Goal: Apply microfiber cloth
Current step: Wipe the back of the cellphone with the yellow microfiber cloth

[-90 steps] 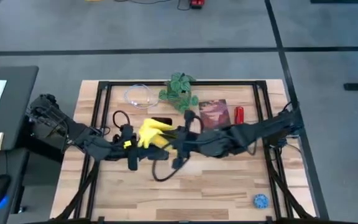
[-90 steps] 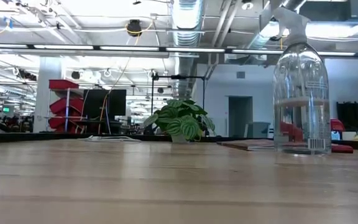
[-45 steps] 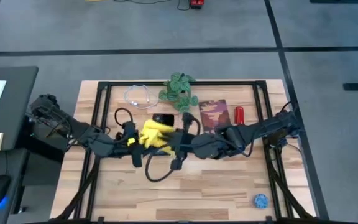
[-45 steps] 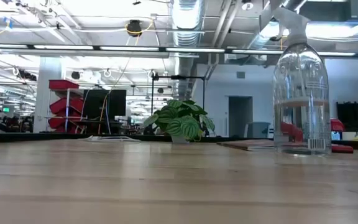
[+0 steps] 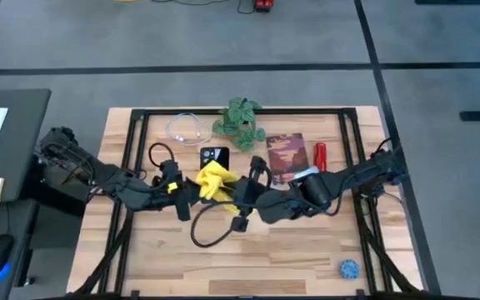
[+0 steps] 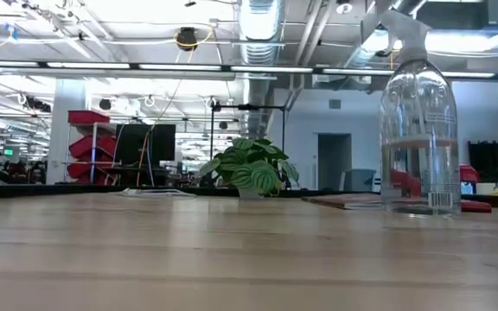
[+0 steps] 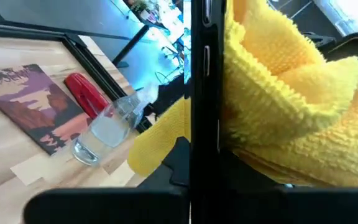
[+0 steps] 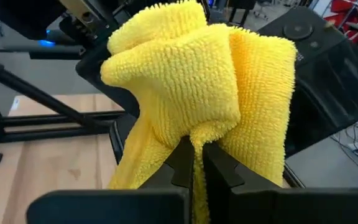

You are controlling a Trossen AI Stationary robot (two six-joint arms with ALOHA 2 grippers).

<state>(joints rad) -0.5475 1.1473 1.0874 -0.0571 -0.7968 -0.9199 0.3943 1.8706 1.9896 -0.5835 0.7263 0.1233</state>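
The right gripper is pinched tight on the bunched microfiber cloth, which has slid toward the desk's middle, partly uncovering the black phone; the left gripper clamps a thin dark edge beside it, so wiping continues

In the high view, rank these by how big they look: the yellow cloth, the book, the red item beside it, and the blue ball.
1. book, largest
2. microfiber cloth, bunched between the two hands and partly hidden, so the gap is unsure
3. red item
4. blue ball; close to the red item, so that order is unsure
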